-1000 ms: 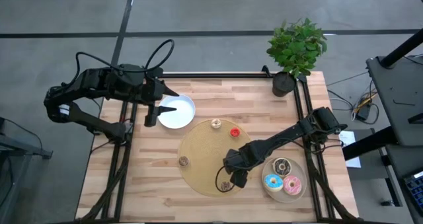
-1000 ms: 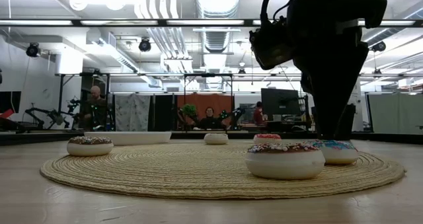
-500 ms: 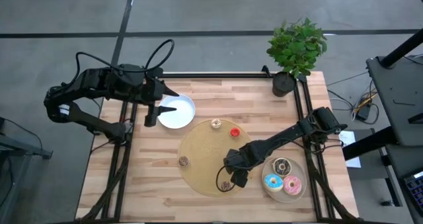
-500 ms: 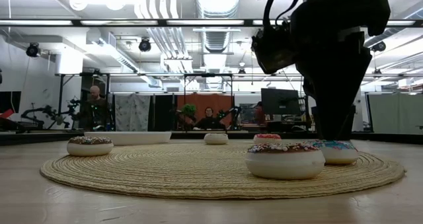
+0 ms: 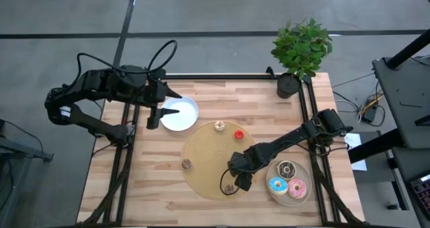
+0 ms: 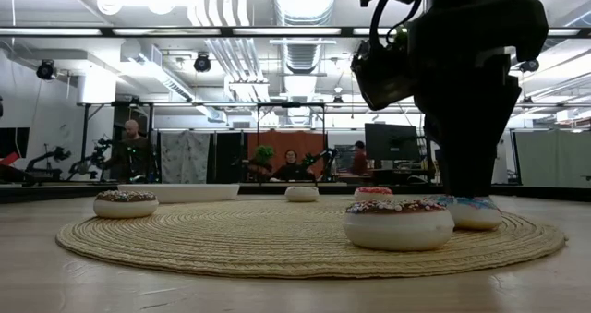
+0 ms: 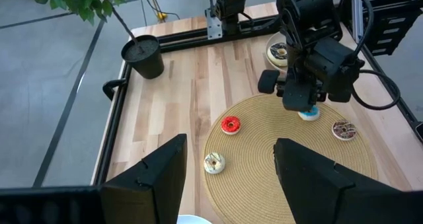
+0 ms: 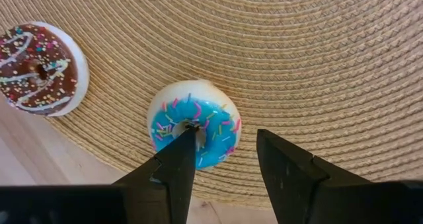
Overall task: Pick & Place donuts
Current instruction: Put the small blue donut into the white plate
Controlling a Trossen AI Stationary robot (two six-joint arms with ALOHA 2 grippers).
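A small blue-iced donut (image 8: 211,138) rests flat on the round woven mat (image 5: 205,150), near its right edge. My right gripper (image 8: 225,133) points down over it, open. One fingertip (image 8: 187,135) stands at the donut's hole, the other (image 8: 274,148) outside its rim with mat showing between. A small chocolate sprinkled donut (image 8: 41,69) lies close by on the mat. My left gripper (image 7: 228,178) hangs open above the left side of the white plate (image 5: 181,115). My right gripper comes at the small blue donut from above, one finger at the hole (image 8: 193,125) and one beyond the outer rim. Whether either finger touches the donut, I cannot tell. The donut lies flat on the mat (image 6: 476,213).
A red donut (image 5: 238,134), a cream one (image 5: 219,126) and a brown one (image 5: 186,164) also lie on the mat. A beige plate (image 5: 308,176) at the near right holds chocolate (image 5: 287,169), blue (image 5: 277,185) and pink (image 5: 297,187) donuts. A potted plant (image 5: 289,85) stands far right.
In the low view the upper part of my right arm has sunk a little over the small blue donut. The fingers have sunk a little too, and the donut has stayed in place.
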